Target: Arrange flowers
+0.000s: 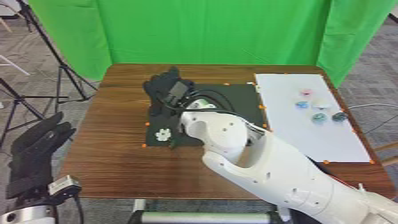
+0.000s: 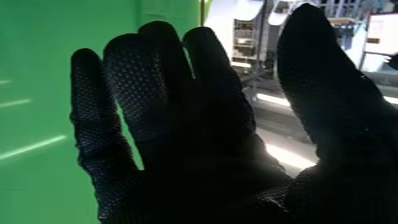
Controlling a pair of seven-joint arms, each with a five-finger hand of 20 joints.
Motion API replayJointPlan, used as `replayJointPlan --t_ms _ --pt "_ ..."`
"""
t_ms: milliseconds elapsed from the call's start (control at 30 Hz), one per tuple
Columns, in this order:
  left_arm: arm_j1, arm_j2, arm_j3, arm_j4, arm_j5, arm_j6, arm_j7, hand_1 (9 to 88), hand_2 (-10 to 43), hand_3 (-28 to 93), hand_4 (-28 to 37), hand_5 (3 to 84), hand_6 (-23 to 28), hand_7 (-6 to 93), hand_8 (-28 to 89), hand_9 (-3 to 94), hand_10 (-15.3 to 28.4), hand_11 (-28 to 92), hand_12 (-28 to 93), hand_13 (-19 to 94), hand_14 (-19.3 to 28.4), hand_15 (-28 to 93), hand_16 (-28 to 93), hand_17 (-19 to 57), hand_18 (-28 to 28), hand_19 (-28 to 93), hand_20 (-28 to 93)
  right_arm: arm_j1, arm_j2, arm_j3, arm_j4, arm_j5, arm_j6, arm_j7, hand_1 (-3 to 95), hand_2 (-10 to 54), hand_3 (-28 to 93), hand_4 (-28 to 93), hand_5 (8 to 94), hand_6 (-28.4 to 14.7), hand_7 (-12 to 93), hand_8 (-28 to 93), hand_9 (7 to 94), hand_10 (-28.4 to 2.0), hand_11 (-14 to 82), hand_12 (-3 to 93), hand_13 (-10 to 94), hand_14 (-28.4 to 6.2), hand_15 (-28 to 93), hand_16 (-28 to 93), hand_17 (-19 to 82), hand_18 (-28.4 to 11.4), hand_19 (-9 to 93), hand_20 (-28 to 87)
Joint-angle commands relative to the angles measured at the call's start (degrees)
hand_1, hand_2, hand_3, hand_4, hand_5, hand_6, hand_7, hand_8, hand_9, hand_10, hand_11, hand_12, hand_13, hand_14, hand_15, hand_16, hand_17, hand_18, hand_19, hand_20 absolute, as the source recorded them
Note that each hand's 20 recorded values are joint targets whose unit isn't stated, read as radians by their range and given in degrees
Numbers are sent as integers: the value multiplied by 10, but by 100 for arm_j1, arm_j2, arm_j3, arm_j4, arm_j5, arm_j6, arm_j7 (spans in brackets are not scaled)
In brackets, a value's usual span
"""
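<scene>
"Checking my right hand (image 1: 163, 91) first: where do you see it?"

"At the far left corner of the black mat (image 1: 242, 95), its arm stretched in over the table (image 1: 107, 162) from the near right. I can't tell whether it touches anything."

"And its fingers?"

"Straight and wide, with the thumb (image 2: 324, 95) standing well away from them in the wrist view. I see nothing held."

"My left hand (image 1: 34, 150)?"

"Off the table's left edge, toward the near side, fingers long and relaxed, close together, nothing in them that I can see."

"Where are the flowers?"

"One white flower (image 1: 163, 134) lies on the near left part of the mat, nearer me than my right hand. On the white sheet (image 1: 311, 145) to the right I make out a loose cluster: a pink piece (image 1: 306, 92) farthest off, a blue one (image 1: 302, 105) and a whitish one (image 1: 322, 103) nearer, then a teal one (image 1: 319, 117) beside a dark one (image 1: 339, 116)."
</scene>
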Motion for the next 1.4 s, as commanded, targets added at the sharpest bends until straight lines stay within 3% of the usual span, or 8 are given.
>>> replayJointPlan --t_ms 33,233,467,533,633,900,1300,1400 --pt "135 4 99 -66 -118 95 87 255 36 832 -179 406 99 178 -110 371 199 373 80 254 271 625 -158 -90 218 571 26 -259 330 708 -50 140 -287 -22 325 -66 822 -237 565 -57 183 -117 578 -189 247 171 592 -139 745 147 212 -234 735 43" --pt "140 120 153 -78 -193 152 124 256 37 833 -177 406 99 178 -111 372 199 374 80 254 271 624 -159 -90 218 572 26 -484 576 1068 -9 289 -325 111 315 -43 825 -232 562 -58 184 -116 577 -191 241 170 591 -140 746 145 215 -232 735 50" --pt "59 49 181 -80 -88 86 23 257 37 833 -178 406 99 178 -111 372 199 374 80 254 270 624 -158 -90 218 572 27 -495 1145 1143 78 657 -144 553 312 -38 829 -231 558 -59 182 -117 572 -190 238 169 588 -141 738 141 216 -231 733 53" --pt "139 121 189 -109 -210 186 152 258 38 833 -177 406 99 178 -111 372 199 374 80 254 270 624 -158 -90 218 571 27 -491 1278 1163 126 779 -132 663 312 -38 830 -231 556 -59 182 -116 570 -191 236 169 587 -141 738 141 216 -230 733 53" --pt "113 117 199 -102 -188 173 119 258 37 833 -177 407 100 177 -111 372 199 374 80 253 271 624 -158 -90 218 571 27 -571 1453 1298 207 814 -72 798 312 -37 831 -231 553 -62 183 -116 567 -192 235 169 587 -141 738 140 216 -230 733 54" --pt "83 308 321 -76 -382 257 314 260 37 835 -176 407 100 178 -110 371 199 374 80 253 271 624 -158 -90 218 572 27 -779 1906 1636 346 1025 -22 1142 309 -41 840 -234 517 -75 177 -111 532 -201 232 169 574 -143 746 137 214 -229 734 53" --pt "56 364 368 -61 -434 278 403 262 38 834 -174 407 100 178 -110 371 199 374 79 253 270 625 -159 -90 218 574 27 -1246 2620 2162 444 1375 72 1685 308 -43 843 -237 500 -86 173 -109 515 -206 235 169 570 -145 752 129 214 -224 743 52" --pt "41 321 352 -56 -383 235 338 264 39 833 -173 407 100 178 -111 371 199 374 79 253 271 625 -159 -90 217 573 26 -1369 2716 2316 458 1426 47 1755 308 -44 843 -238 495 -89 169 -107 509 -208 234 168 569 -144 754 127 218 -220 749 52"
